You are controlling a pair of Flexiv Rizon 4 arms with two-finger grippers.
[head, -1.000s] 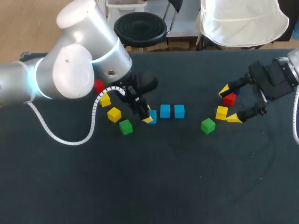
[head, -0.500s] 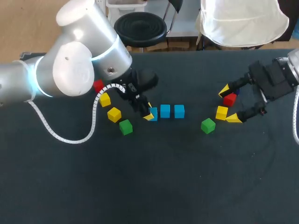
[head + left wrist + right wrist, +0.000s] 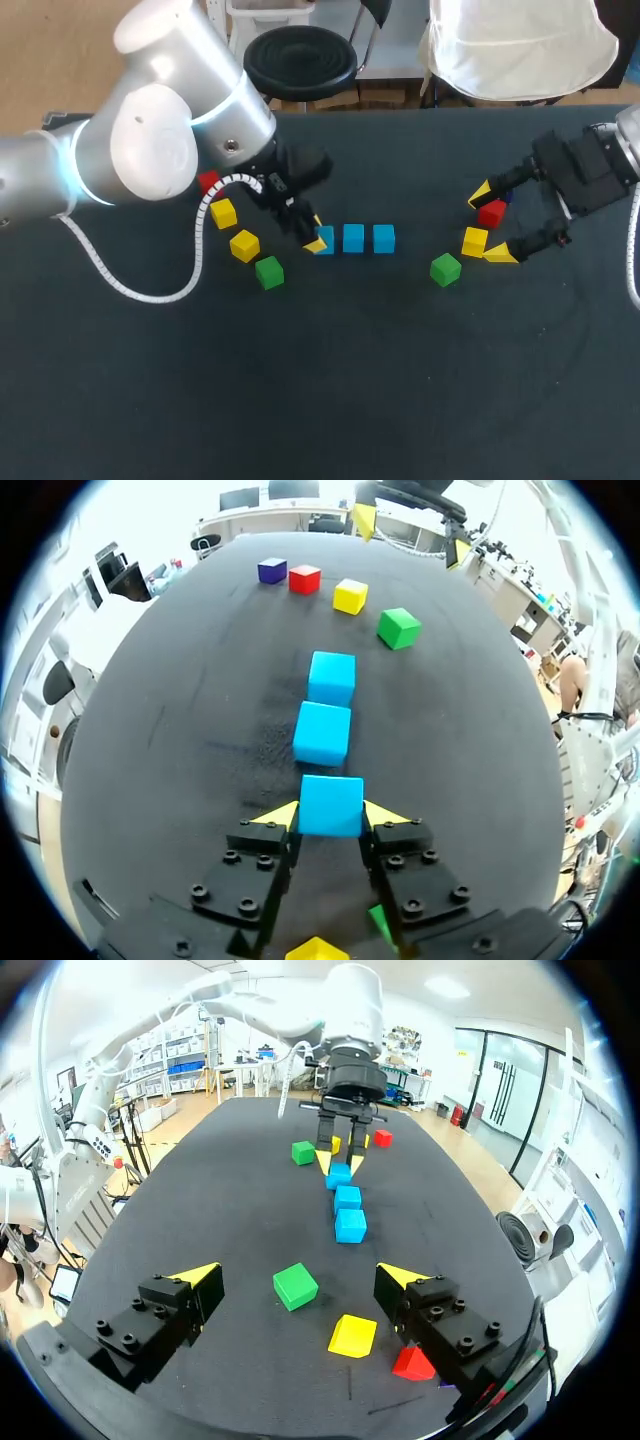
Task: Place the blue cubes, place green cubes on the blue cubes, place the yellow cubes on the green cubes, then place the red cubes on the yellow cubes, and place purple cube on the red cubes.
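Row of blue cubes (image 3: 353, 238), left-right

Our right gripper spread wide over a green cube

Our right gripper (image 3: 298, 1276) hangs over the dark table (image 3: 190, 1200) close to one edge, its fingers far apart and touching nothing. A green cube (image 3: 296, 1286) lies between them, clear of both; a yellow cube (image 3: 353, 1336) sits just beside it, and a red cube (image 3: 413, 1362) is partly hidden behind one finger. Ahead, three blue cubes run in a row toward the table's far edge: the near blue cube (image 3: 350, 1225), the middle blue cube (image 3: 347, 1198) and the far blue cube (image 3: 339, 1176). Our left gripper (image 3: 340, 1164) stands over the far blue cube, a yellow tip at each side. Beside it, nearer the far edge, we see a second green cube (image 3: 303, 1152) and a second red cube (image 3: 382, 1138)
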